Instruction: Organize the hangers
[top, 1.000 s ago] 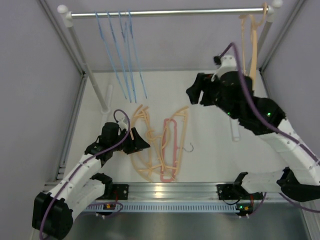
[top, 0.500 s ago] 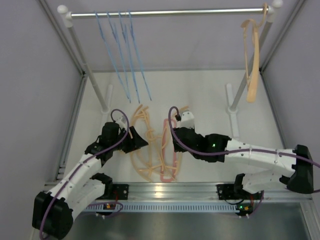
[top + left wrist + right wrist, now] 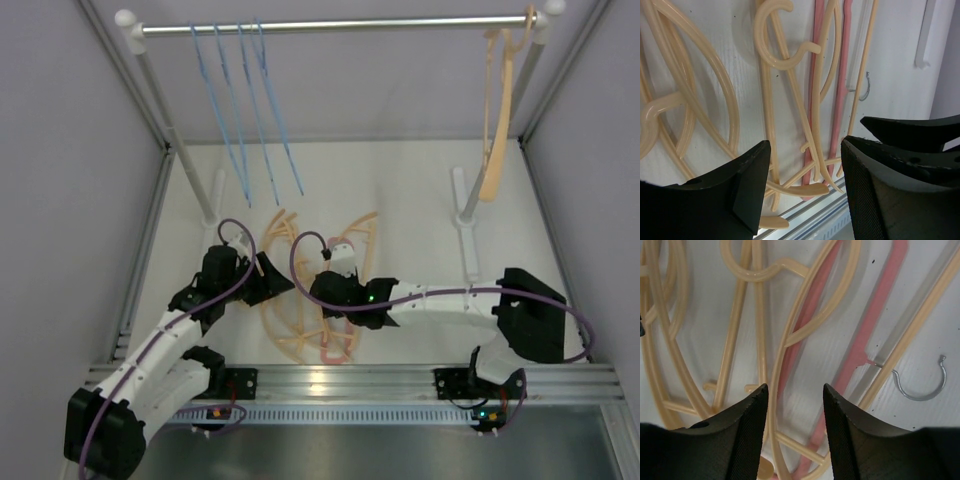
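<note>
From above, four blue wire hangers (image 3: 250,110) hang on the rail (image 3: 340,24) at the left, and one peach hanger (image 3: 492,120) hangs at its right end. The rest lie in a tangled heap on the desk (image 3: 420,200): several peach hangers (image 3: 290,305) with a pink-red hanger (image 3: 335,352) among them, partly covered. The left arm (image 3: 170,335) and the right arm (image 3: 440,300) both reach into that heap, close to each other.

In the left wrist view, the left end effector (image 3: 805,185) is spread wide and holds nothing. It hovers over crossed peach bars near the desk's front edge.

In the right wrist view, the right end effector (image 3: 792,430) is also spread and empty. One curved peach arm runs up between its fingers. The pink-red hanger lies just beside that arm, with its metal hook (image 3: 922,385) off to the right.

These look like light, stiff plastic with a smooth, rather slippery surface. I would expect a thin bar to twist or slide in a pinch. The hooks and arms overlap, so lifting one may drag its neighbours. The safest hold seems to be near the neck, just below the hook. There the hanger should hang balanced, with its hook free for the rail. The top peach piece looks the one to free first.
</note>
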`<state>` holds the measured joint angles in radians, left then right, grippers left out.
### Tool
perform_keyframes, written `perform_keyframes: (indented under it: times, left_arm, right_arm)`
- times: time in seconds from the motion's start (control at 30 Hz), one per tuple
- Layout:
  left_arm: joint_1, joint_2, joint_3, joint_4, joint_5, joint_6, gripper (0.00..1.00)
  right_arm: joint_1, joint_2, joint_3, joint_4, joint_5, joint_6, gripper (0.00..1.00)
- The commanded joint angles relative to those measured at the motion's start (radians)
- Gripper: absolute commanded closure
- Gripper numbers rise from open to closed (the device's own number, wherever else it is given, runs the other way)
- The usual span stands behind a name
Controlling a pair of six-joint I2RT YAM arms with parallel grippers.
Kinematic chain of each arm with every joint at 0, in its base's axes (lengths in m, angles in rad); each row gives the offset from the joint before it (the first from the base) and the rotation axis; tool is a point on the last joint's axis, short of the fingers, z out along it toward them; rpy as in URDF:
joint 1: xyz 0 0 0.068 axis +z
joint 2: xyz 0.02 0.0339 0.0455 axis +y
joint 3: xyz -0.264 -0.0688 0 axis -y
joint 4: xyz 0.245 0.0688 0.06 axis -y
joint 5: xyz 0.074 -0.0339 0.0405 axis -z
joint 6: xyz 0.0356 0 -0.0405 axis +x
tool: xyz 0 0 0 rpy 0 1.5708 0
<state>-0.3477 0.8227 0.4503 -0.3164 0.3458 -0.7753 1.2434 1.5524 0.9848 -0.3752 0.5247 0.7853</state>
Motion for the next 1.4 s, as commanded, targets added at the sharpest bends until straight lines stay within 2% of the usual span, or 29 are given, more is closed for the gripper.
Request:
perform_keyframes:
  times: [0.0,0.53,0.77,1.03,1.17,1.37]
  left_arm:
    - [0.000,-0.011,-0.009,0.039,-0.004,-0.004,0.37]
    - [0.000,-0.022,-0.025,0.039,0.004,-0.001,0.37]
    - [0.000,-0.016,-0.027,0.040,0.004,0.001,0.37]
    - [0.000,-0.017,-0.028,0.040,-0.001,-0.001,0.37]
    - [0.000,-0.016,-0.027,0.042,-0.001,-0.001,0.37]
    - [0.000,-0.020,-0.025,0.040,0.002,-0.002,0.37]
  right_arm:
    - [0.019,0.049,0.055,0.090,0.001,0.049,0.54]
    - [0.019,0.178,0.061,0.125,-0.017,0.088,0.60]
    - [0.019,0.202,0.045,0.160,-0.041,0.089,0.77]
    - [0.019,0.201,0.035,0.171,-0.048,0.091,0.89]
    - [0.019,0.186,0.029,0.156,-0.043,0.091,0.99]
    - [0.024,0.101,0.029,0.085,0.001,0.091,1.00]
